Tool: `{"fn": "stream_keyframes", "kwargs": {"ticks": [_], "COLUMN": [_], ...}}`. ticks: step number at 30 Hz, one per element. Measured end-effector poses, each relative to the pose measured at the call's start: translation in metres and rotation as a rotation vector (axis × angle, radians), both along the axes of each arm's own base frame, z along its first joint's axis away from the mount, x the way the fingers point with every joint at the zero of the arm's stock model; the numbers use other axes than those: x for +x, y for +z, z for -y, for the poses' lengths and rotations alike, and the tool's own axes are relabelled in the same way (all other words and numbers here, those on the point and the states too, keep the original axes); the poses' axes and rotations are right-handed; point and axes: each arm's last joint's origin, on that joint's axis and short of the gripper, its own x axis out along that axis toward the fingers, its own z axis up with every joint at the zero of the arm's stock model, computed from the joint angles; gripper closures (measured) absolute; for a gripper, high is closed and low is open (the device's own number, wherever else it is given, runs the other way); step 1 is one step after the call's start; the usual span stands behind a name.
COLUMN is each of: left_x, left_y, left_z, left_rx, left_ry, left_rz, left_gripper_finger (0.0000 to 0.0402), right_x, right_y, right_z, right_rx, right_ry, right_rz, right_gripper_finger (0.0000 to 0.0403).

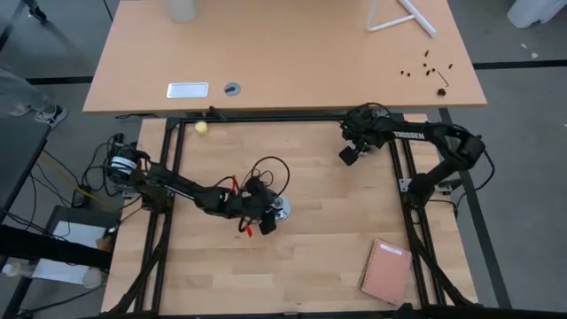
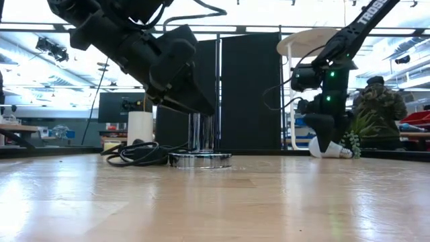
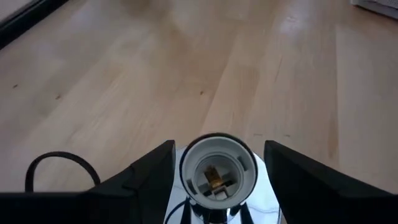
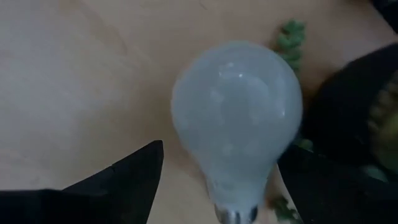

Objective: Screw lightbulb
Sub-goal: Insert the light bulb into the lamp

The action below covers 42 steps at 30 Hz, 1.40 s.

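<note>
At table centre, left gripper [image 1: 268, 213] spread around socket [image 3: 217, 169]
Right gripper [image 1: 349, 156], 1 o'clock, spread around bulb [image 4: 236, 121]

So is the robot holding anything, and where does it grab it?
Nothing is gripped yet: right gripper is open around the lightbulb, left gripper open around the socket.
</note>
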Motion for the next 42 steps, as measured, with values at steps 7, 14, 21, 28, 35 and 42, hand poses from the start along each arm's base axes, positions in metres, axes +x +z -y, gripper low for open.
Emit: {"fn": "stream_keyframes", "kwargs": {"ticks": [7, 14, 21, 28, 35, 42], "left_x": [0.001, -0.001, -0.001, -0.001, -0.001, -0.001], "left_y": [0.000, -0.002, -0.002, -0.003, -0.003, -0.003], "left_z": [0.001, 0.001, 0.001, 0.001, 0.001, 0.001], "left_rx": [-0.022, -0.039, -0.038, -0.038, -0.037, -0.038], "left_ry": [-0.024, -0.021, -0.021, -0.021, -0.020, -0.020], "left_rz": [0.002, -0.020, -0.025, -0.026, -0.026, -0.026], "left_gripper_finger": [0.0153, 0.0153, 0.0153, 0.0153, 0.0153, 0.0153], "right_x": [0.010, 0.015, 0.012, 0.030, 0.055, 0.075], "right_y": [-0.014, -0.012, -0.013, -0.013, -0.014, -0.005], "right_z": [0.007, 0.008, 0.002, -0.025, -0.069, -0.102], "right_rx": [-0.028, -0.060, 0.015, 0.127, 0.159, 0.157], "right_ry": [0.058, 0.091, 0.095, 0.167, 0.278, 0.386], "right_rz": [0.003, 0.025, 0.023, 0.087, 0.098, 0.111], "right_gripper_finger": [0.0082, 0.0113, 0.0123, 0.0108, 0.0114, 0.0109]}}
